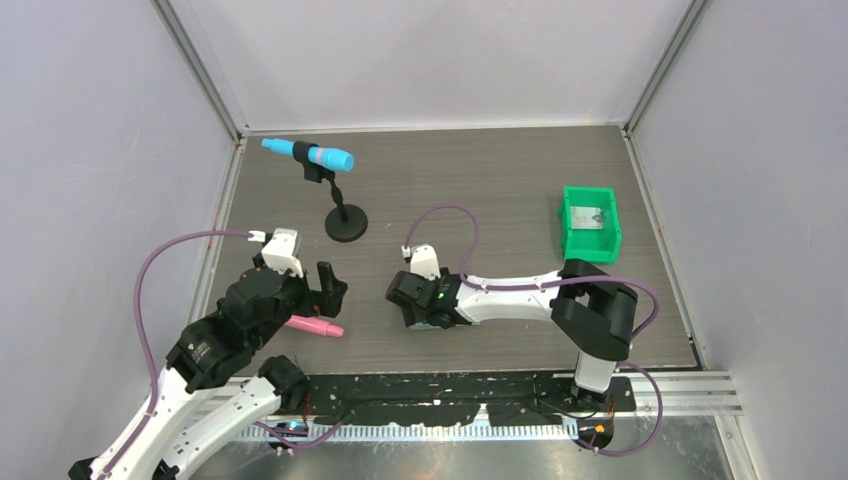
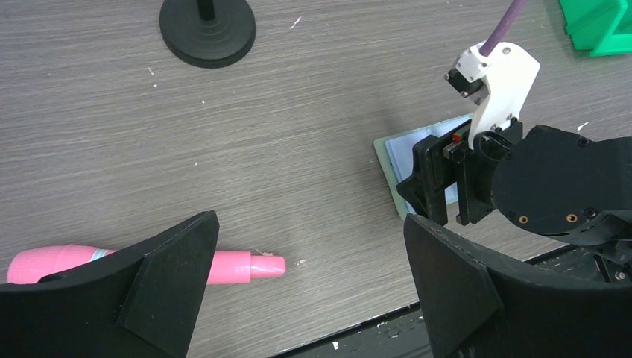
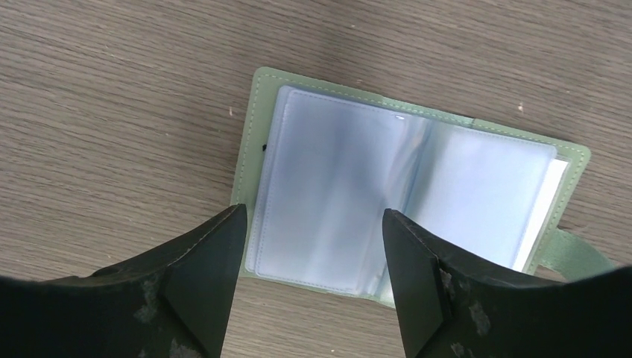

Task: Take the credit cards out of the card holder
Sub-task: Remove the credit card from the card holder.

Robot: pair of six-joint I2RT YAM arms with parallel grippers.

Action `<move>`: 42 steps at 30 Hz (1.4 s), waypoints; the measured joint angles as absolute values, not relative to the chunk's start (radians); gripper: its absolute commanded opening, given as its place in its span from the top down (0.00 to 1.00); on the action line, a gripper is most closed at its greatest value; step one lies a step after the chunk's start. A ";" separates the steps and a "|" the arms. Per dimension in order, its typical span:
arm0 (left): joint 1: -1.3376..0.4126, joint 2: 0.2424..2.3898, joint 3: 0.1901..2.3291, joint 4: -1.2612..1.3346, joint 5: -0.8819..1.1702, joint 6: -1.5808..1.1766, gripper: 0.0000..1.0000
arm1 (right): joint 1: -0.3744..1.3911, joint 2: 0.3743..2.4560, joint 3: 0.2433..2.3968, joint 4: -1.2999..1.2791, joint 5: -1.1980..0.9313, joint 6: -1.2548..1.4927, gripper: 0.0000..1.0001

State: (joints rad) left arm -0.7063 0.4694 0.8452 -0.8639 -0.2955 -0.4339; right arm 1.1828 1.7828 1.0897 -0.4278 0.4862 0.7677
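Observation:
The card holder (image 3: 402, 194) lies open and flat on the table, pale green with two bluish see-through pocket panels. A thin white edge (image 3: 550, 195) shows at its right panel; I cannot tell if it is a card. My right gripper (image 3: 311, 216) is open and hangs just above the left panel, touching nothing. In the top view the right gripper (image 1: 408, 300) hides nearly all of the holder. In the left wrist view a corner of the holder (image 2: 399, 153) shows. My left gripper (image 2: 309, 246) is open and empty, left of the holder. One pale card (image 1: 586, 215) lies in the green bin.
A pink microphone (image 1: 315, 327) lies on the table under my left gripper (image 1: 330, 290). A blue microphone (image 1: 310, 155) sits on a black stand (image 1: 345, 225) at the back left. The green bin (image 1: 600, 245) stands at the right. Walls enclose the table.

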 measured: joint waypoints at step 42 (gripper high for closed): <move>-0.706 0.533 0.726 -0.760 -0.112 -0.529 0.06 | 1.074 1.521 0.757 -0.096 0.315 0.736 0.73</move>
State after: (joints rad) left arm -0.7063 0.5335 0.7258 -0.7597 -0.1120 -0.5293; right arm 1.0737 1.5208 0.7567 -0.0959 0.3149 0.7357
